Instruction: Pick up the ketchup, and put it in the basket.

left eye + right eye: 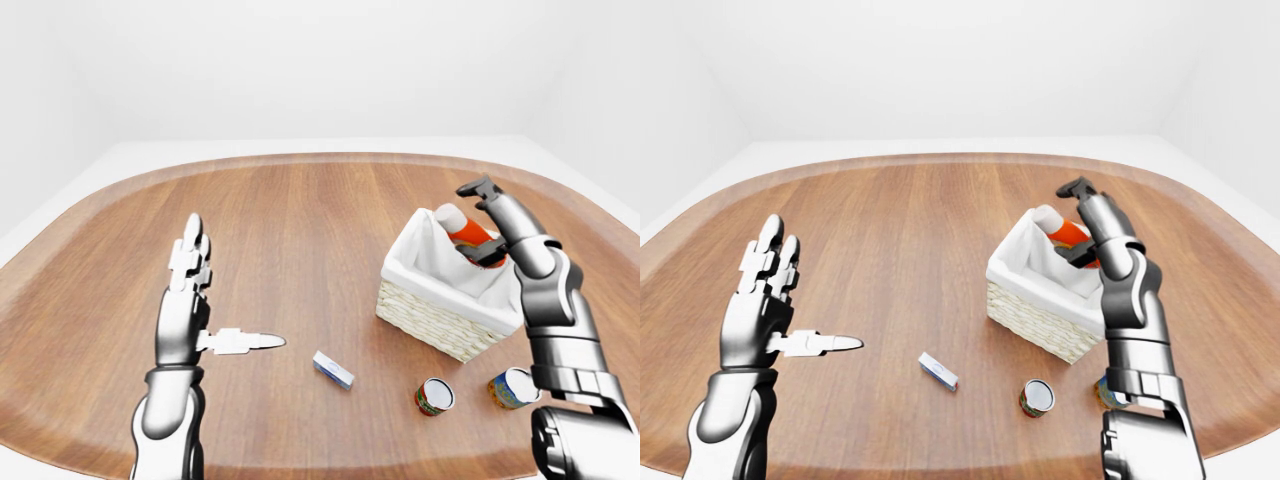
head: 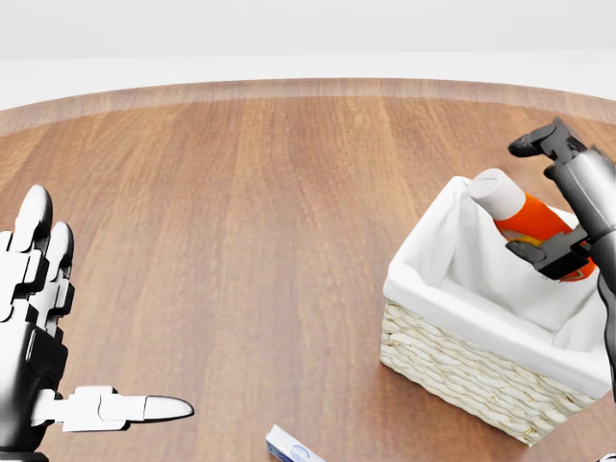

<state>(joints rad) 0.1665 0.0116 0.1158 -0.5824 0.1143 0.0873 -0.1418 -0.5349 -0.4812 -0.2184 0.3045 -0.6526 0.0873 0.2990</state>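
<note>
With the right hand [image 2: 553, 207] spread wide, the ketchup [image 2: 525, 221] leans tilted on the basket [image 2: 462, 361] liner and may tip out over the rim.

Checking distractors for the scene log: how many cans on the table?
2. One can with a red label lies below the basket in the left-eye view; the other can lies right of it, beside the right arm.

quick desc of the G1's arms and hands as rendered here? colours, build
Both arms are glossy silver-grey metal in rounded segments with dark joint bands. The left hand has white blocky three-finger segments with pointed silver tips. The right hand looks darker, with black finger links. No cables or markings visible.
</note>
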